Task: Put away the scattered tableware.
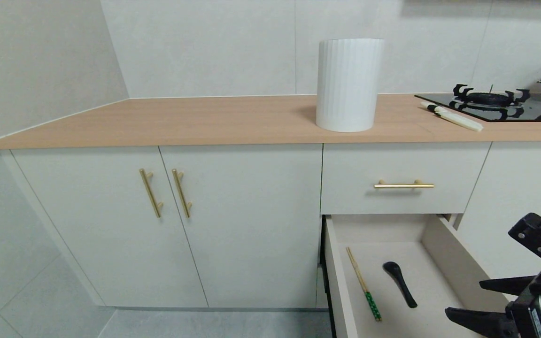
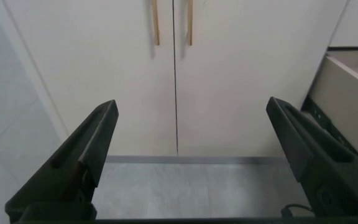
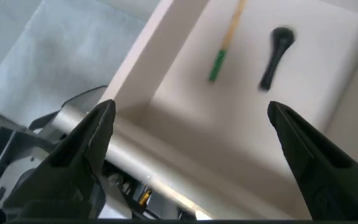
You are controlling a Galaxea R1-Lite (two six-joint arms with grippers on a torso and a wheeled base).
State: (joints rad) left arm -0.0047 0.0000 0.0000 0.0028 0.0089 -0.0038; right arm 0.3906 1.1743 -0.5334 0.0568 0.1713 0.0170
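Note:
The lower drawer (image 1: 337, 277) stands pulled out at the bottom right of the head view. Inside it lie a pair of wooden chopsticks with green ends (image 1: 363, 284) and a black spoon (image 1: 399, 283), side by side and apart. My right gripper (image 1: 464, 297) hovers open just off the drawer's front right corner, holding nothing. From the right wrist, the right gripper (image 3: 190, 107) hangs over the drawer's front wall (image 3: 146, 59), with the chopsticks (image 3: 225, 43) and spoon (image 3: 274, 56) beyond. My left gripper (image 2: 191, 107) is open and empty, low before the cabinet doors (image 2: 176, 81).
On the wooden counter (image 1: 204, 119) stand a white ribbed canister (image 1: 349, 84) and a white-handled knife (image 1: 451, 116) beside the gas hob (image 1: 491, 101). The upper drawer (image 1: 404, 186) is closed. Double doors with gold handles (image 1: 165, 192) are closed on the left, with grey floor (image 1: 204, 324) below.

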